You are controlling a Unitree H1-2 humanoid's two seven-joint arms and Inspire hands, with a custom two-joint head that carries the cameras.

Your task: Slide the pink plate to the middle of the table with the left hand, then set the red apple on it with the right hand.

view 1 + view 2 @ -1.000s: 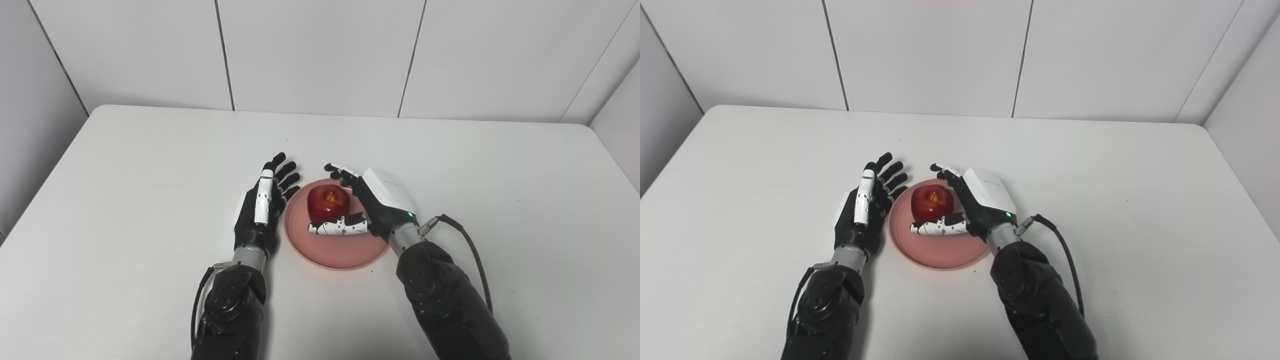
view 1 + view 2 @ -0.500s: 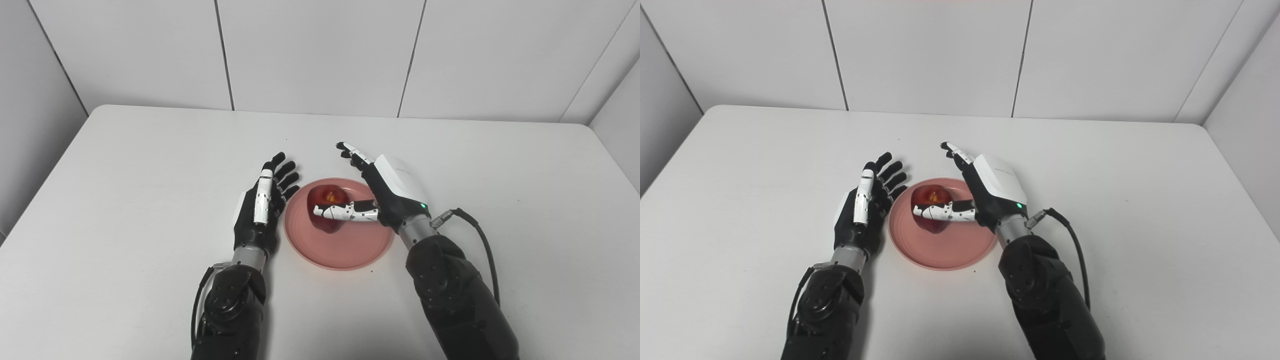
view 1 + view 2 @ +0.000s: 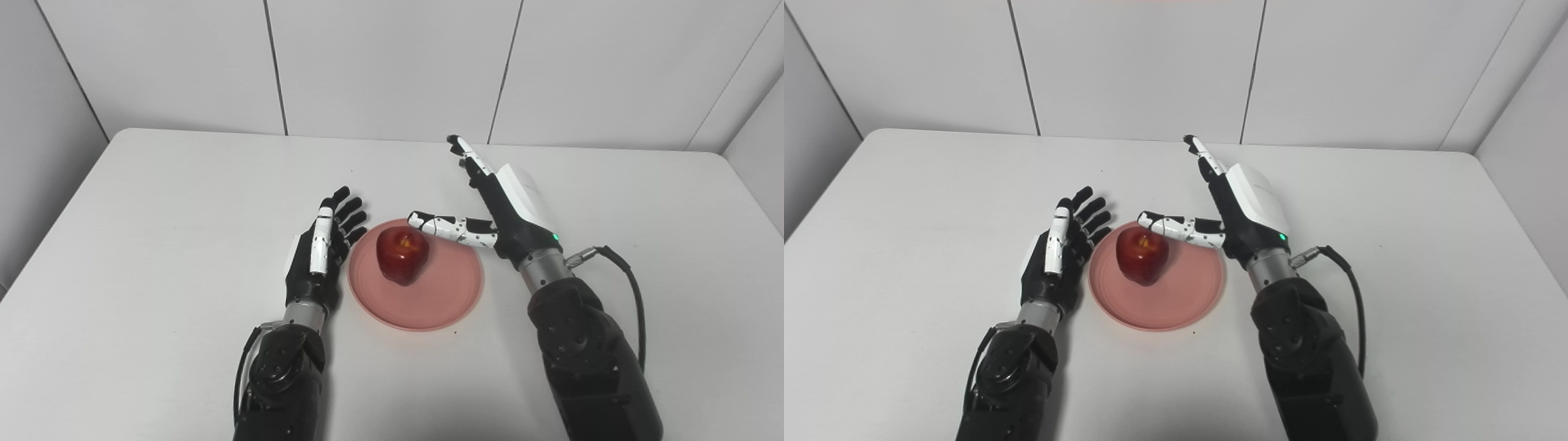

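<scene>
Apple (image 3: pixel 402 256) sits on the plate (image 3: pixel 450 294) at desk (image 3: pixel 153 202) centre, toward the plate's 10 o'clock. Right hand (image 3: pixel 508 205) is raised at 2 o'clock, spread and empty; left hand (image 3: pixel 318 257) lies open, empty, at 9 o'clock. Risk: the right thumb, just above the apple, could clip it and roll it off.

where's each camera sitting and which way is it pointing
Left eye view: on the head, looking down and forward at the table; both arms rise from the bottom edge.
Right eye view: beside it, a little to the right, facing the same way; both arms show too.
Shared: red apple on pink plate, open left hand beside the plate, open right hand raised.
</scene>
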